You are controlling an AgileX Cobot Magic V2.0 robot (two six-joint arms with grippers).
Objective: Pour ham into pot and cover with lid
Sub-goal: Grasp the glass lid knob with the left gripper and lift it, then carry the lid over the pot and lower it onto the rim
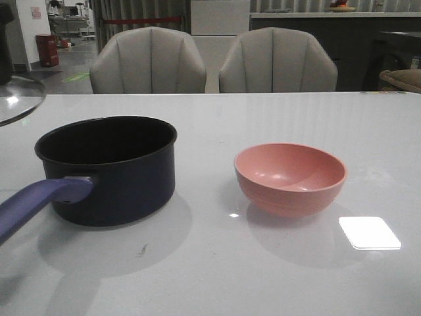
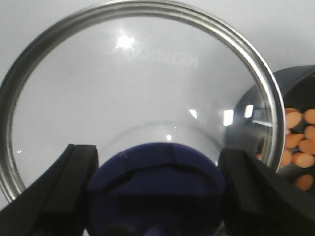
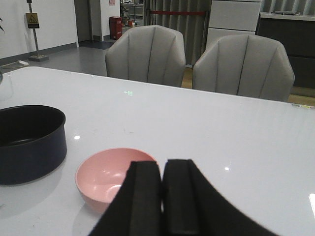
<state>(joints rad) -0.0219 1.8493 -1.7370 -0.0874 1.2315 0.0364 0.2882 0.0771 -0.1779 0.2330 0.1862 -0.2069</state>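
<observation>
Lid point(image 2: 142, 93) is at the far left, held off the white table point(image 1: 263, 276) and only its edge shows in the front view. Left gripper point(image 2: 156, 196) has its fingers point(image 2: 64, 182) clamped on either side of the purple-blue knob point(image 2: 157, 182). Pot point(image 1: 108, 168) sits left of centre, handle point(image 1: 39, 201) pointing toward the robot, uncovered; ham point(image 2: 298, 140) pieces lie inside it, seen from the left wrist past the lid's rim. Pink bowl point(image 1: 290, 178) stands right of the pot, apart from it, upright. Right gripper point(image 3: 162, 196) hovers near the bowl, fingers pressed together, holding nothing.
</observation>
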